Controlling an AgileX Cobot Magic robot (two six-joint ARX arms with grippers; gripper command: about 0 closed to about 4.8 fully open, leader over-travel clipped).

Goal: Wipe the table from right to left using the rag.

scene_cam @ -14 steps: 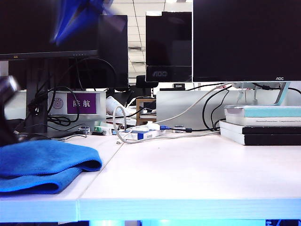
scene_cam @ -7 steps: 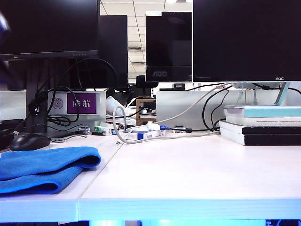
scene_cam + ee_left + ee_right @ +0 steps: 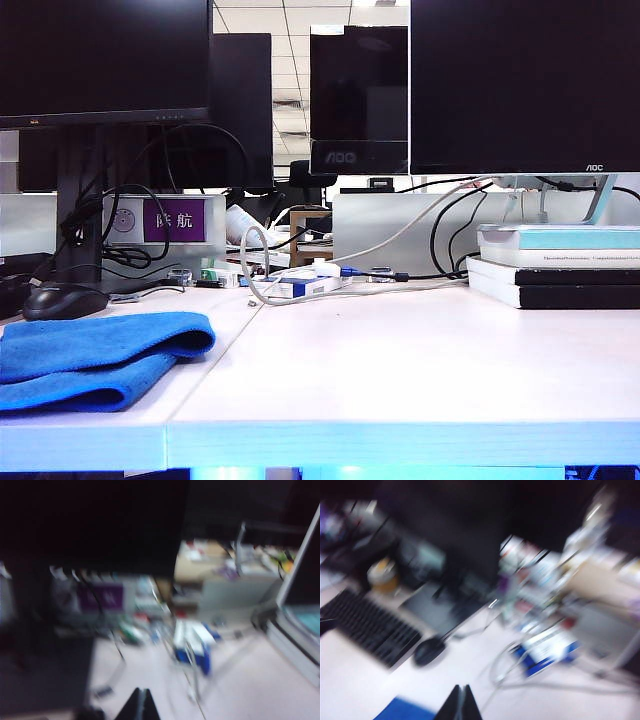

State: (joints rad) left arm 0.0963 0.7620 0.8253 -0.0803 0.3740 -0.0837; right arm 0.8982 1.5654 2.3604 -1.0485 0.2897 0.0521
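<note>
The rag [image 3: 95, 358] lay folded on the worktop [image 3: 400, 370], just in front of the black mouse [image 3: 62, 300] and left of the panel seam. My left fingers [image 3: 139, 706] were pressed together, holding nothing, above the worktop — the white-and-blue box [image 3: 192, 645] beyond them. My right fingers [image 3: 460, 703] were closed and empty too, raised over the worktop with the mouse [image 3: 428, 650] and keyboard [image 3: 367, 627] ahead, a blue corner of rag [image 3: 402, 710] beside them.

Both wrist views blurred, rag [image 3: 95, 360] cut off at exterior's left edge — book stack [image 3: 565, 265] cropped right
</note>
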